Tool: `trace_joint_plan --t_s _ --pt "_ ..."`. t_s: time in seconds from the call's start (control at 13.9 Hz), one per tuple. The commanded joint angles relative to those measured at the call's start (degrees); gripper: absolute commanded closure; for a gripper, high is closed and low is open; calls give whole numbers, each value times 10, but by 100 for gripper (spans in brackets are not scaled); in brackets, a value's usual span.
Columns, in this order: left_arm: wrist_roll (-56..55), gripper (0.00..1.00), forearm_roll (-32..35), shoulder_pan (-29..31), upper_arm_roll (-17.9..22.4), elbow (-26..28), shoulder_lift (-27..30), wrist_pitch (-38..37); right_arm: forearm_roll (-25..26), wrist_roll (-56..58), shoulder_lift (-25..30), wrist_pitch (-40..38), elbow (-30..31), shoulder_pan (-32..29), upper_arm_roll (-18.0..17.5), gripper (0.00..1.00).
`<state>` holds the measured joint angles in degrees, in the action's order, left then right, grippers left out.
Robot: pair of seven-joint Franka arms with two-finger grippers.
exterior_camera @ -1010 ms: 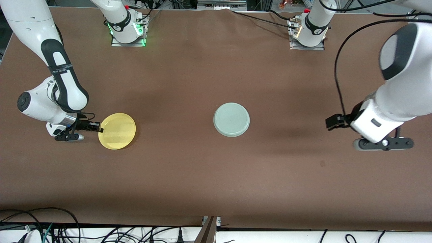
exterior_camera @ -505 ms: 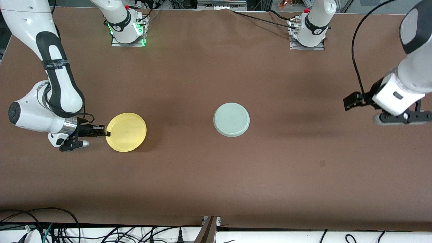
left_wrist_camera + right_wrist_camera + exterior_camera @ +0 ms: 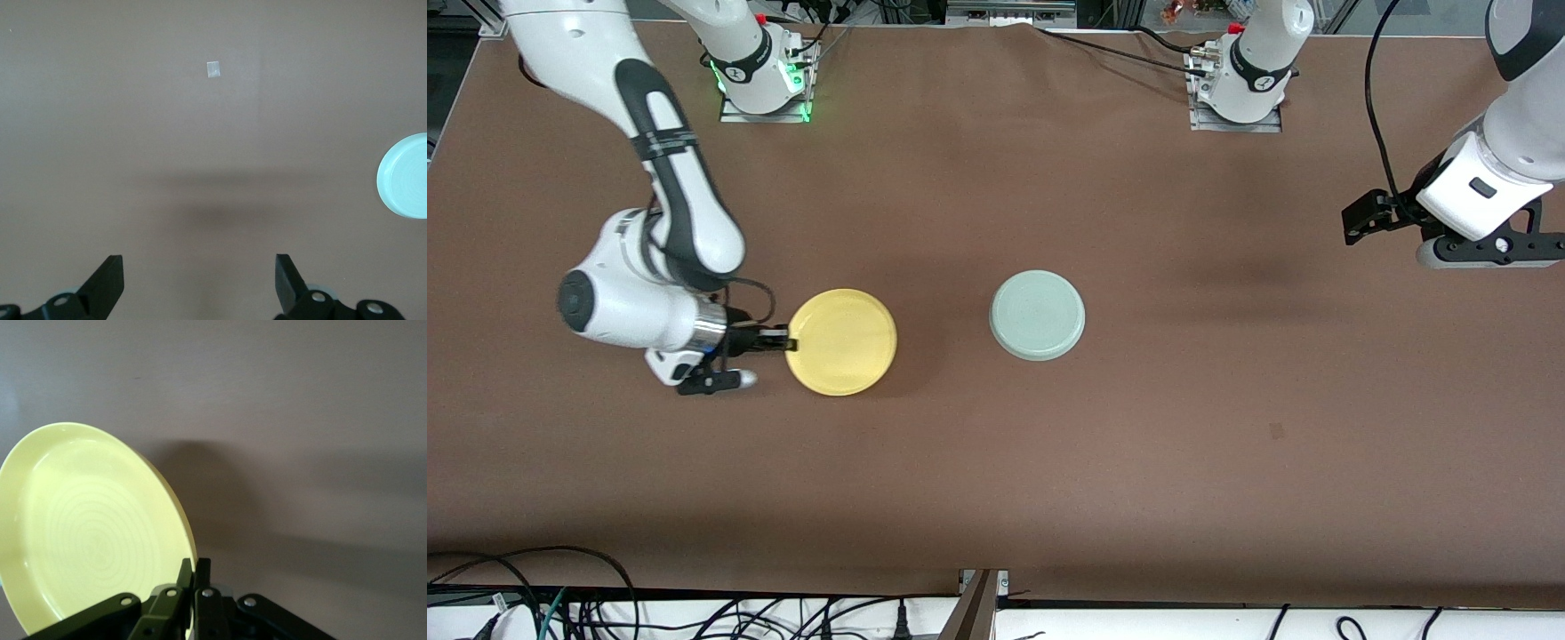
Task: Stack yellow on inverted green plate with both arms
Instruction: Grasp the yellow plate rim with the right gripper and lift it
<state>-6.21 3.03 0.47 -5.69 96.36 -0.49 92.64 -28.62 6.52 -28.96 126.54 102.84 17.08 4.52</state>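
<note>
We see two white, rounded arms with dark grey joint bands. The right arm (image 3: 667, 169) carries a dark strip along its forearm, a round dark cap at the wrist and a silver ring before its black tool (image 3: 778, 342), whose linkage shows small silver screws. The left arm (image 3: 1507, 116) has a black cable looping to its wrist and a black tool (image 3: 200, 280) with two pointed fingers. Both bases sit on metal plates with red buttons; the right one glows green.

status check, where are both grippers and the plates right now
Right gripper shut on yellow plate rim, plate off the table. Left gripper open, waiting over its end. Green plate upside down mid-table, nothing between.
</note>
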Motion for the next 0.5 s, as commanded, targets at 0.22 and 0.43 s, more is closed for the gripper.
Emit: trace_joint_plan --t_s 0.22,0.43 --pt "15 0 -29 12 -12 -3 11 -8 -9 -214 -15 89 -2 149 7 100" --pt "16 0 -21 10 -17 -34 -6 -9 -9 -306 -49 166 -2 222 7 100"
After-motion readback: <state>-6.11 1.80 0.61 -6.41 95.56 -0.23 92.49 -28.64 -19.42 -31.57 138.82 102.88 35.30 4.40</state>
